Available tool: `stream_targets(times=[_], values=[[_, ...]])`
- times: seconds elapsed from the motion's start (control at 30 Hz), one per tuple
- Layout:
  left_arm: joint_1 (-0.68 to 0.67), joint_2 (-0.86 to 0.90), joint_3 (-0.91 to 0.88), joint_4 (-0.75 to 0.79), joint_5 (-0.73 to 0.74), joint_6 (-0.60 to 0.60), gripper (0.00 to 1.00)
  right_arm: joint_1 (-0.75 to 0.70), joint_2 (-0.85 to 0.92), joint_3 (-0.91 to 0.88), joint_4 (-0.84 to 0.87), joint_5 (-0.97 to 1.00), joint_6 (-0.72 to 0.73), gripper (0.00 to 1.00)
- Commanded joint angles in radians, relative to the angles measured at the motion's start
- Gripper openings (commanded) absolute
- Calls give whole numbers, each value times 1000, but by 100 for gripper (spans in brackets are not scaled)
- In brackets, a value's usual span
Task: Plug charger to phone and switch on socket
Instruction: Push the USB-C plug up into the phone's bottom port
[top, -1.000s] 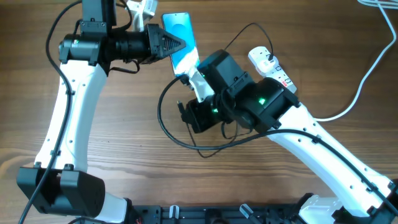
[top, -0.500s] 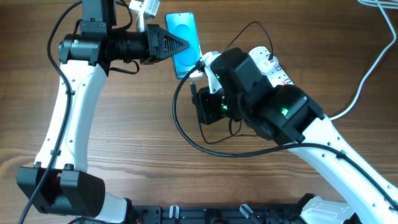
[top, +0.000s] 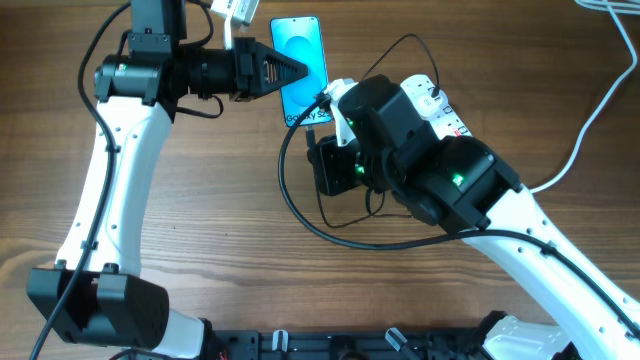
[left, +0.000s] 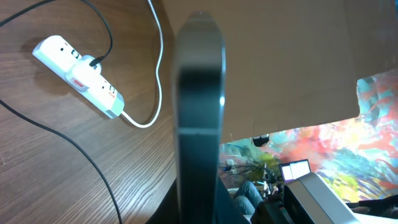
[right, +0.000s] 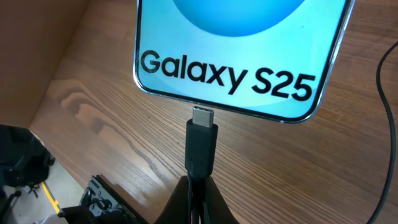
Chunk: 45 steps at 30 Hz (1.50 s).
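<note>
The phone, cyan screen with black text, is held off the table by my left gripper, which is shut on its side. In the left wrist view the phone shows edge-on. In the right wrist view the phone fills the top. My right gripper is shut on the charger; its silver connector tip sits just below the phone's bottom edge, a small gap between them. The charger's thin black cable loops on the table. The socket lies at the right, but at the left in the left wrist view.
The socket's thick white cord runs to the far right edge. A white plug with a black cable sits in the socket. My right arm covers the middle of the wooden table. The table's far edge is close behind the phone.
The phone has moved up and right with my left gripper and turned more upright. My right gripper swung up toward its lower end, bringing the charger tip close.
</note>
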Motion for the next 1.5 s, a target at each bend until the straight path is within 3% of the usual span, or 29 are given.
stream_targets(times=[0.0, 1.47], values=[[-2, 2, 7, 7, 50, 13, 4, 1, -8, 19, 0, 47, 62, 5], [-2, 2, 7, 34, 83, 25, 4, 1, -5, 19, 10, -2, 36, 4]])
